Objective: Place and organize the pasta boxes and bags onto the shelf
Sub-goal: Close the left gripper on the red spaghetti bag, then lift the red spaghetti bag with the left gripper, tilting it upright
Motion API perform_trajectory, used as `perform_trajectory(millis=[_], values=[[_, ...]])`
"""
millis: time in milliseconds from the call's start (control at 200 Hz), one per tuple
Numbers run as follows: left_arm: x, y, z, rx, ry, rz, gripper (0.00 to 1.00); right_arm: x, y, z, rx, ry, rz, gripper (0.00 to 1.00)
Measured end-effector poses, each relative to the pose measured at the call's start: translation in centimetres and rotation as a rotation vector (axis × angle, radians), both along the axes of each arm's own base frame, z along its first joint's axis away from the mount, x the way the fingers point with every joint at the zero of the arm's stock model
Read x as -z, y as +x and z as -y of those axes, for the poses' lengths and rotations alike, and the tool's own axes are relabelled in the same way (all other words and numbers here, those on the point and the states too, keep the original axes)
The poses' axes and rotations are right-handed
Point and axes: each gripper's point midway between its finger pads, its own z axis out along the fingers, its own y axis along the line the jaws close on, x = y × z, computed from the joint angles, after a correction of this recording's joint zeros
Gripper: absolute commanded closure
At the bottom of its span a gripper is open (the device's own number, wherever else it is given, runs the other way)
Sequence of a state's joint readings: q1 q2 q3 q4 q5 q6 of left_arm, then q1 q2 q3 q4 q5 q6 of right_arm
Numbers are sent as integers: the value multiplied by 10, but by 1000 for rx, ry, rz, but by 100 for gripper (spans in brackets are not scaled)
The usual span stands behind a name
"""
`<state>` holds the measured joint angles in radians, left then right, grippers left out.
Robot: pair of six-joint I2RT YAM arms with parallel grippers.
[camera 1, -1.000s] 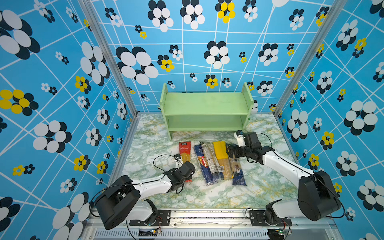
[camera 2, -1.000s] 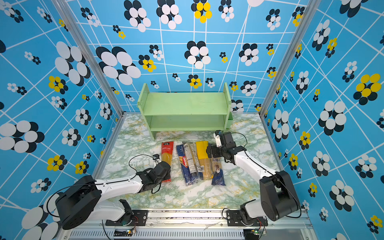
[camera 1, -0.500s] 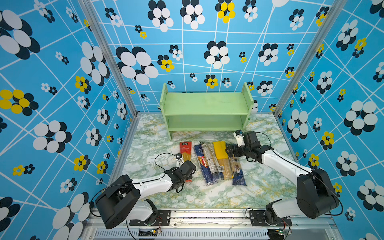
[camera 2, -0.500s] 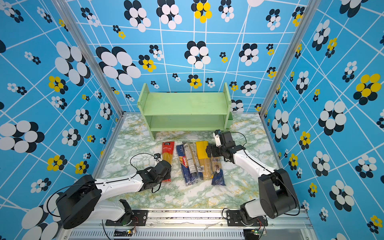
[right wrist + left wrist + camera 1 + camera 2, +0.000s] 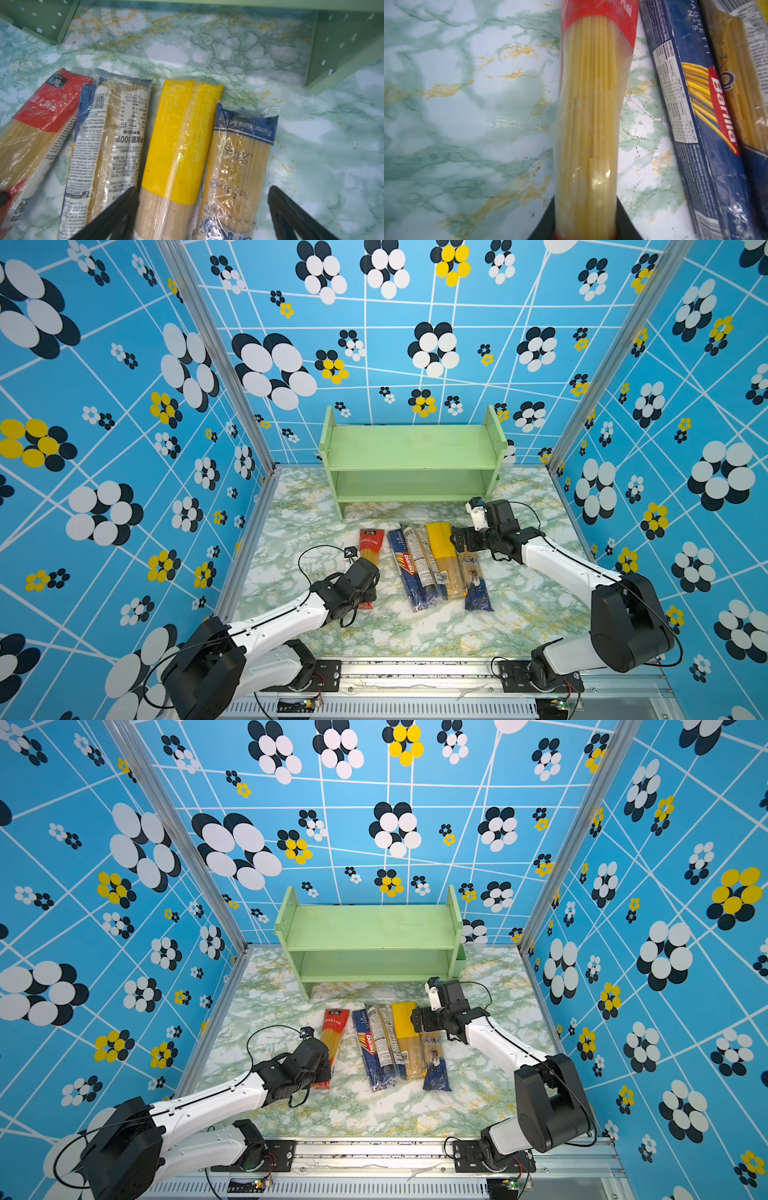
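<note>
My left gripper [image 5: 584, 201] clamps the red bag [image 5: 591, 104] on the desk [image 5: 299, 522] in front of the shelf [image 5: 411, 448]; my right gripper [image 5: 202, 189], jaws wide apart, hovers above the yellow-topped bag [image 5: 182, 135], closer to the shelf.

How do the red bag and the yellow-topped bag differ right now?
The red bag lies apart from the row; the yellow-topped bag lies tight between other packs. The left gripper is shut on the red bag's near end; the open right gripper only straddles the yellow-topped bag. Only the yellow-topped bag lies flat on the table; both have their coloured ends toward the shelf.
</note>
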<state>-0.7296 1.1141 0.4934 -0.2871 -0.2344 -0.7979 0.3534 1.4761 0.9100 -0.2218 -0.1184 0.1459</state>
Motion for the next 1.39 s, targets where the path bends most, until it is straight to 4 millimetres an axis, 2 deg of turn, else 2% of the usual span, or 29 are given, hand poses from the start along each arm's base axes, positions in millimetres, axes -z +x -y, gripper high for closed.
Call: perform_trajectory(millis=[135, 740, 1205, 1395], values=[[-6, -3, -6, 0, 15, -11, 100, 0, 0, 0, 0, 0, 0, 1], [-16, -5, -8, 21, 3, -21, 100, 4, 0, -1, -3, -4, -11, 1], [-49, -3, -9, 32, -18, 16, 100, 5, 1, -3, -7, -5, -13, 1], [-73, -5, -4, 66, -38, 18, 100, 5, 2, -3, -7, -5, -12, 2]])
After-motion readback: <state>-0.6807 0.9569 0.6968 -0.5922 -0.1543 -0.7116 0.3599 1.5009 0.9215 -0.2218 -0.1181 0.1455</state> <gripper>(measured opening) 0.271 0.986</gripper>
